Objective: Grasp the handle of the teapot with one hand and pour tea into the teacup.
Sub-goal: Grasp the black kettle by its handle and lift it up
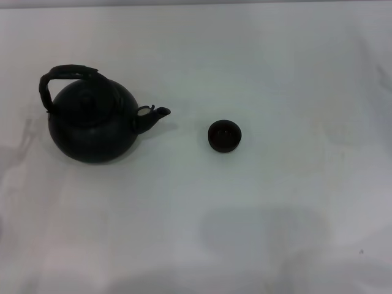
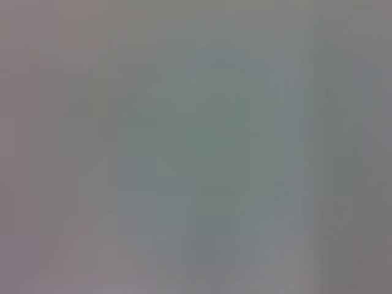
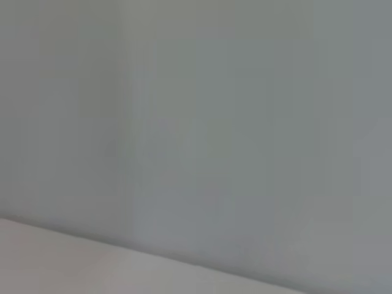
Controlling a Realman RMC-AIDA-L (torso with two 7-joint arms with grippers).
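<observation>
Neither the left gripper nor the right gripper appears in any view; their grip state cannot be told. Centre frame: teacup (image 1: 225,136) on the table (image 1: 275,73). Left: teapot (image 1: 93,121), handle (image 1: 64,75) untouched. Nothing started, in my judgement.

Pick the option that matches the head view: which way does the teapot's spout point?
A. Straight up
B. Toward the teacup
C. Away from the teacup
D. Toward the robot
B: the teapot stands on the robot's left of the table, and its spout juts out toward the teacup, which stands apart from it near the middle.
</observation>
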